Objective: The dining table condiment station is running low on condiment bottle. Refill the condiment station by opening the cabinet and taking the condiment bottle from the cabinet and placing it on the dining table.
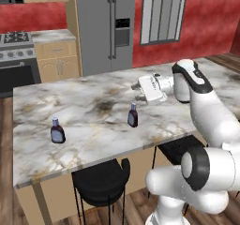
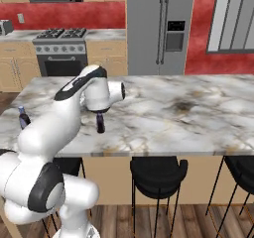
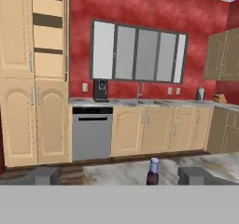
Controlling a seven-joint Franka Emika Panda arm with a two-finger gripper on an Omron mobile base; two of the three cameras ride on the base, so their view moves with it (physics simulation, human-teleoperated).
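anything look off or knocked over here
Nothing spilled or tipped. Both bottles stand upright on the table: the condiment bottle near the open gripper, the squatter bottle apart to its left. One oddity: the tall cabinet has an upper door open, shelves showing.

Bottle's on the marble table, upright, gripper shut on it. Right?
Not quite. The condiment bottle does stand upright on the dining table, but the gripper is open, its tips standing apart with the bottle beyond them, not between them, as the hand view shows.
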